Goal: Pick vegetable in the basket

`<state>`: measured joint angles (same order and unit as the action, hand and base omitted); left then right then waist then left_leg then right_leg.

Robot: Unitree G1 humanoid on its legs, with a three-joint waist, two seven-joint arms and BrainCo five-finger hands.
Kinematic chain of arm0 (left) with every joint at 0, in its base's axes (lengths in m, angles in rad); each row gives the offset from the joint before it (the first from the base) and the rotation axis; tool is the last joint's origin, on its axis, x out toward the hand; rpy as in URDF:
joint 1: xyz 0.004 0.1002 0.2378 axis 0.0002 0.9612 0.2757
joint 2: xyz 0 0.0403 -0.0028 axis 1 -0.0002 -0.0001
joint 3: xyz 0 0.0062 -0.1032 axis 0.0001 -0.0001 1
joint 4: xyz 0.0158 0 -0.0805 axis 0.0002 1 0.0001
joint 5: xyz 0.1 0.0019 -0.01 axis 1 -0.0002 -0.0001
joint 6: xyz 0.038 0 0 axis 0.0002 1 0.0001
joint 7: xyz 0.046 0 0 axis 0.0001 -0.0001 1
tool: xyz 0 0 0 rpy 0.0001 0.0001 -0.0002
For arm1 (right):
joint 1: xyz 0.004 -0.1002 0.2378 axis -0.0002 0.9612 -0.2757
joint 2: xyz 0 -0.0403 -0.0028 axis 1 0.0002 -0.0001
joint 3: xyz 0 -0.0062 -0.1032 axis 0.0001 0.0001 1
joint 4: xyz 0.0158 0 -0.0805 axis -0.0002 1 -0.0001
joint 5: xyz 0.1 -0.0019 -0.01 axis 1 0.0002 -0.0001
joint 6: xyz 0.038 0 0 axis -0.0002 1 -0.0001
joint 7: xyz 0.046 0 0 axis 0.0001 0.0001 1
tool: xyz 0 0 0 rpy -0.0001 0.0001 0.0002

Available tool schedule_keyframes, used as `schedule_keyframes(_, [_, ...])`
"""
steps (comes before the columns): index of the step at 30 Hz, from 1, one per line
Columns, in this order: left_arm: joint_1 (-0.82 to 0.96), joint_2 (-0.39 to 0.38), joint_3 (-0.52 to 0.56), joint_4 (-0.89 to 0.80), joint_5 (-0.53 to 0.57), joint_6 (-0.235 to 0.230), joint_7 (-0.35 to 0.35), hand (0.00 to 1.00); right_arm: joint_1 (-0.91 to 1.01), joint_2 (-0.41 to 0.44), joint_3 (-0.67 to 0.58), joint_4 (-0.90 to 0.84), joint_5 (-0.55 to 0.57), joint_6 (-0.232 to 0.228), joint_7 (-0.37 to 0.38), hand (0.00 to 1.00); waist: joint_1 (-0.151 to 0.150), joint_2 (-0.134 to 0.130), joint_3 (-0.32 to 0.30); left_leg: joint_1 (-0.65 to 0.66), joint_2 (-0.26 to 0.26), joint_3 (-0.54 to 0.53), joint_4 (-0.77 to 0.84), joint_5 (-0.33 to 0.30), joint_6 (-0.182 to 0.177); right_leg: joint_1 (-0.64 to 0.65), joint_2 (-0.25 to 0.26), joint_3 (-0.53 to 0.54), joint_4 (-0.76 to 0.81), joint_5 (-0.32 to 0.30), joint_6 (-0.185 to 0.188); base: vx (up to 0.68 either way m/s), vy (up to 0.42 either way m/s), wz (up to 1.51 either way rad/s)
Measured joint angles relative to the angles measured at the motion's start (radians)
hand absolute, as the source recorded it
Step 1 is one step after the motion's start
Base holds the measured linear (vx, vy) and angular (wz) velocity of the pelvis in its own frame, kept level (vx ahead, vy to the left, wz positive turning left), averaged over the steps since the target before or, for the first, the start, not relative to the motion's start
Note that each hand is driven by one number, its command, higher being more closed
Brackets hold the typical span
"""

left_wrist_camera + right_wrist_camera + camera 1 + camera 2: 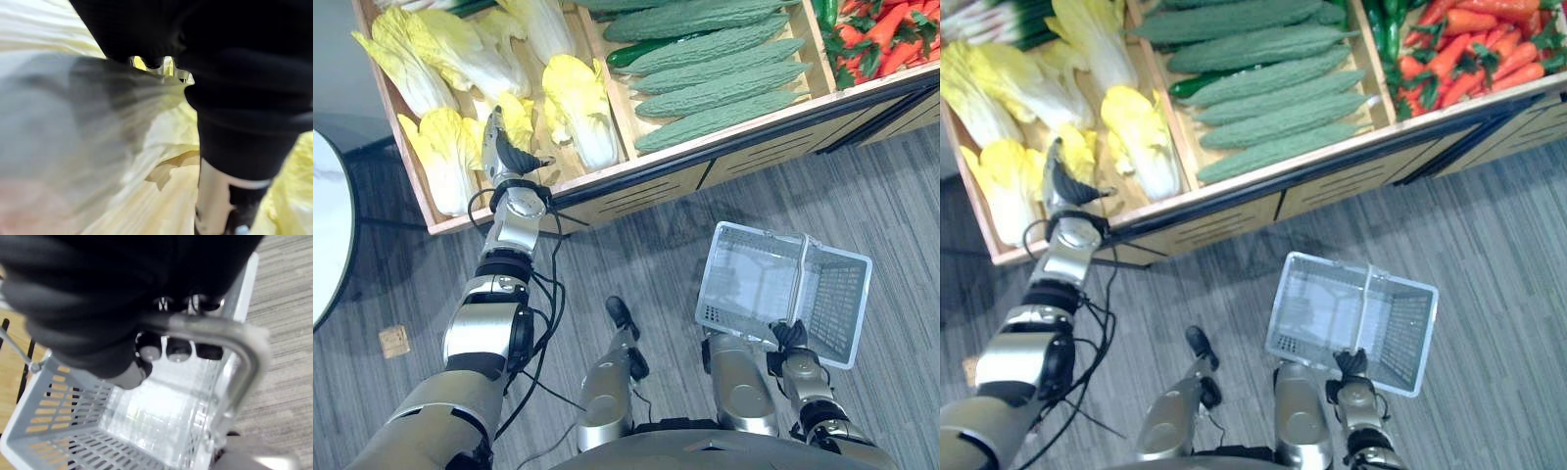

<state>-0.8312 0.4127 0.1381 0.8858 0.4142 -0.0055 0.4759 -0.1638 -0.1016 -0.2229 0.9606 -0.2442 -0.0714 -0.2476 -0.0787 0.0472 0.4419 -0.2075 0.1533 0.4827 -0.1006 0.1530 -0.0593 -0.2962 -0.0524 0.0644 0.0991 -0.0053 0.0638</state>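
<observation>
One basket [837,299] in right hand [790,336]

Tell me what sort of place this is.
Most likely a shop's produce section, or a mock-up of one: a wooden stand holds cabbages beside green gourds, and the right hand carries a shopping basket by its handle.

Cabbages [578,108]: pale yellow-white heads, lying side by side in wooden bin [656,181].
Basket [744,284]: light grey plastic, empty, upright, handle [800,279] raised.
</observation>
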Motion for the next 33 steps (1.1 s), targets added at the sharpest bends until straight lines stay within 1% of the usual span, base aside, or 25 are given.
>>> schedule_keyframes(2, [-0.024, 0.003, 0.001, -0.001, 0.004, -0.001, 0.004, 1.00, -0.001, 0.002, 0.009, 0.000, 0.007, -0.002, -0.002, 1.00, 0.016, -0.001, 0.001, -0.024, 0.001, -0.002, -0.002, 0.003, 0.000, -0.013, 0.001, -0.002, -0.019, 0.013, -0.001, 0.00, 0.000, 0.00])
schedule_keyframes(4, [-0.037, 0.007, 0.007, -0.001, 0.010, -0.001, 0.004, 1.00, -0.006, 0.001, 0.028, 0.001, 0.007, -0.002, -0.003, 1.00, 0.018, -0.008, 0.005, -0.029, 0.001, -0.003, -0.004, 0.003, 0.001, -0.014, 0.000, -0.004, -0.026, 0.016, 0.000, 0.02, 0.014, 0.05])
schedule_keyframes(8, [-0.079, 0.009, 0.057, -0.008, 0.010, -0.003, 0.004, 1.00, -0.019, 0.004, 0.047, 0.002, 0.007, -0.002, -0.001, 1.00, 0.021, -0.017, 0.010, -0.055, 0.001, 0.000, -0.005, 0.005, 0.003, -0.036, -0.002, -0.006, -0.032, 0.023, 0.004, 0.01, 0.009, 0.02])
schedule_keyframes(11, [-0.089, 0.012, 0.070, -0.012, 0.006, -0.003, 0.002, 1.00, -0.025, 0.006, 0.048, 0.005, 0.007, -0.001, 0.002, 1.00, 0.021, -0.024, 0.014, -0.052, 0.001, 0.004, -0.004, 0.005, 0.003, -0.034, -0.002, -0.001, -0.033, 0.027, 0.004, 0.04, 0.013, -0.05])
schedule_keyframes(14, [-0.089, 0.018, 0.069, -0.012, -0.003, 0.001, -0.008, 1.00, -0.025, 0.012, 0.048, 0.010, 0.007, 0.001, 0.009, 1.00, 0.022, -0.037, 0.022, -0.019, 0.001, 0.006, 0.000, 0.006, 0.004, -0.003, -0.002, 0.001, -0.037, 0.027, 0.004, 0.05, 0.001, -0.03])
schedule_keyframes(16, [-0.087, 0.021, 0.055, -0.006, -0.012, 0.008, -0.035, 1.00, -0.023, 0.015, 0.047, 0.013, 0.007, 0.006, 0.011, 1.00, 0.018, -0.047, 0.028, 0.018, 0.001, 0.005, 0.000, 0.006, 0.004, 0.040, -0.002, 0.000, -0.046, 0.027, 0.004, 0.06, -0.010, 0.01])
schedule_keyframes(19, [-0.087, 0.018, -0.004, -0.019, -0.049, 0.019, -0.067, 1.00, -0.021, 0.015, 0.045, 0.018, 0.007, 0.013, 0.012, 1.00, 0.014, -0.053, 0.027, 0.050, 0.000, 0.000, 0.000, 0.001, -0.003, 0.080, -0.005, -0.010, -0.054, 0.027, 0.004, 0.04, -0.006, 0.06])
schedule_keyframes(22, [-0.082, -0.029, -0.055, -0.084, -0.055, 0.023, -0.079, 1.00, -0.008, 0.016, 0.036, 0.017, 0.007, 0.018, 0.024, 1.00, 0.012, -0.054, 0.026, 0.082, -0.003, -0.014, -0.002, 0.000, -0.004, 0.127, -0.010, -0.030, -0.066, 0.026, 0.005, 0.03, -0.002, 0.17])
schedule_keyframes(23, [-0.065, -0.056, -0.076, -0.130, -0.057, 0.025, -0.077, 1.00, 0.004, 0.019, 0.031, 0.017, 0.010, 0.022, 0.029, 1.00, 0.012, -0.055, 0.024, 0.106, -0.007, -0.026, -0.003, -0.002, -0.006, 0.156, -0.013, -0.044, -0.066, 0.020, 0.004, 0.03, 0.012, 0.22])
schedule_keyframes(25, [-0.025, -0.091, -0.108, -0.229, -0.071, 0.024, -0.076, 1.00, 0.031, 0.025, 0.007, 0.017, 0.025, 0.022, 0.037, 1.00, 0.011, -0.056, 0.006, 0.134, -0.014, -0.031, -0.005, -0.009, -0.012, 0.191, -0.017, -0.057, -0.065, 0.011, 0.003, 0.03, 0.021, 0.20])
schedule_keyframes(27, [0.023, -0.120, -0.142, -0.346, -0.070, 0.022, -0.074, 1.00, 0.083, 0.026, -0.016, 0.017, 0.029, 0.023, 0.048, 1.00, 0.013, -0.055, -0.056, 0.142, -0.015, -0.041, -0.005, -0.015, -0.010, 0.205, -0.019, -0.068, -0.065, 0.003, 0.003, 0.04, 0.008, 0.15])
schedule_keyframes(30, [0.042, -0.134, -0.179, -0.413, -0.069, 0.018, -0.064, 1.00, 0.141, 0.034, -0.056, 0.009, 0.037, 0.023, 0.050, 1.00, 0.011, -0.055, -0.100, 0.172, -0.015, -0.054, -0.006, -0.024, -0.011, 0.241, -0.021, -0.077, -0.062, -0.008, 0.003, 0.04, 0.001, 0.15])
schedule_keyframes(31, [0.054, -0.135, -0.202, -0.450, -0.067, 0.016, -0.056, 1.00, 0.173, 0.041, -0.073, 0.002, 0.046, 0.021, 0.052, 1.00, 0.012, -0.056, -0.130, 0.176, -0.015, -0.056, -0.006, -0.027, -0.013, 0.245, -0.022, -0.080, -0.056, -0.015, 0.002, 0.03, 0.001, 0.09])
schedule_keyframes(32, [0.063, -0.135, -0.222, -0.494, -0.060, 0.014, -0.045, 1.00, 0.199, 0.045, -0.084, -0.007, 0.051, 0.020, 0.052, 1.00, 0.012, -0.056, -0.146, 0.186, -0.015, -0.057, -0.006, -0.027, -0.013, 0.254, -0.023, -0.082, -0.053, -0.018, 0.000, 0.03, -0.003, 0.05])
schedule_keyframes(33, [0.066, -0.137, -0.237, -0.515, -0.044, 0.013, -0.038, 1.00, 0.210, 0.045, -0.085, -0.011, 0.056, 0.020, 0.052, 1.00, 0.012, -0.056, -0.149, 0.193, -0.015, -0.057, -0.006, -0.028, -0.013, 0.259, -0.023, -0.081, -0.051, -0.020, 0.000, 0.00, 0.000, 0.00])
